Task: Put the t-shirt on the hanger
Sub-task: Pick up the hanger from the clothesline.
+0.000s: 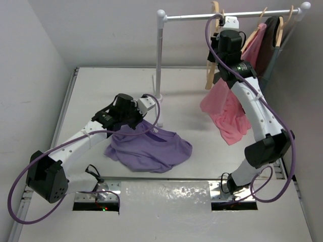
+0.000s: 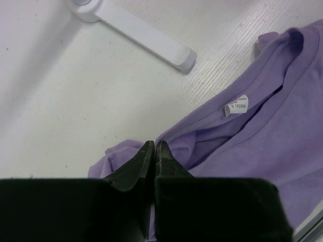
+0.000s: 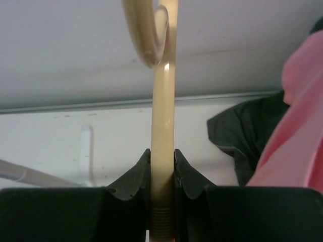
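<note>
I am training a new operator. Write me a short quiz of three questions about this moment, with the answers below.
1. True or false: the right gripper has its jaws shut on the wooden hanger.
2. Where does the lavender t-shirt lie? A: on the table. B: over the rail. C: already on a hanger.
3. Fill the gap: the hanging garment nearest that hanger has the colour ____.

Key: 1 true; 2 A; 3 pink.
</note>
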You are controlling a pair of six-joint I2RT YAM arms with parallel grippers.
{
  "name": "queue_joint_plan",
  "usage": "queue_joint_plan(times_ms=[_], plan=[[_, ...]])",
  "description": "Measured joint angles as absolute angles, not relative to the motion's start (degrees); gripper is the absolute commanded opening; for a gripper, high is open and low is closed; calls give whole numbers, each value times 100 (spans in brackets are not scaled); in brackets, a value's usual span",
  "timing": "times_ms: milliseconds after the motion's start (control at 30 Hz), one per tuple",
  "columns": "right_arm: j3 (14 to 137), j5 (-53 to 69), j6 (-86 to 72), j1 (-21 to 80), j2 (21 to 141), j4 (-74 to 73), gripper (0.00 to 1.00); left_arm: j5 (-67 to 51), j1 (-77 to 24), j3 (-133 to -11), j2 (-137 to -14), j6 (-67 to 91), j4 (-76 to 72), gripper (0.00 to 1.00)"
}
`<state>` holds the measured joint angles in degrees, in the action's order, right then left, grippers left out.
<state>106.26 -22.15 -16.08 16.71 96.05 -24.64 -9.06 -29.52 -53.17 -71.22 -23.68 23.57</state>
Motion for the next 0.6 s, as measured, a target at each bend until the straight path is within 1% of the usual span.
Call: queue_joint_plan(times_ms=[100, 267, 600], plan=[[10287, -1747, -1649, 1634, 9314, -2143, 0, -899, -2952, -5317, -7122, -2368, 2349, 0], [10254, -1041, -1621, 1625, 9174, -1841, 0, -871, -2952, -5317, -7122, -2349, 2335, 0], [10200, -410, -1409, 1625, 9035, -1765, 0, -845, -2908, -5317, -7122, -2335, 2331, 0]])
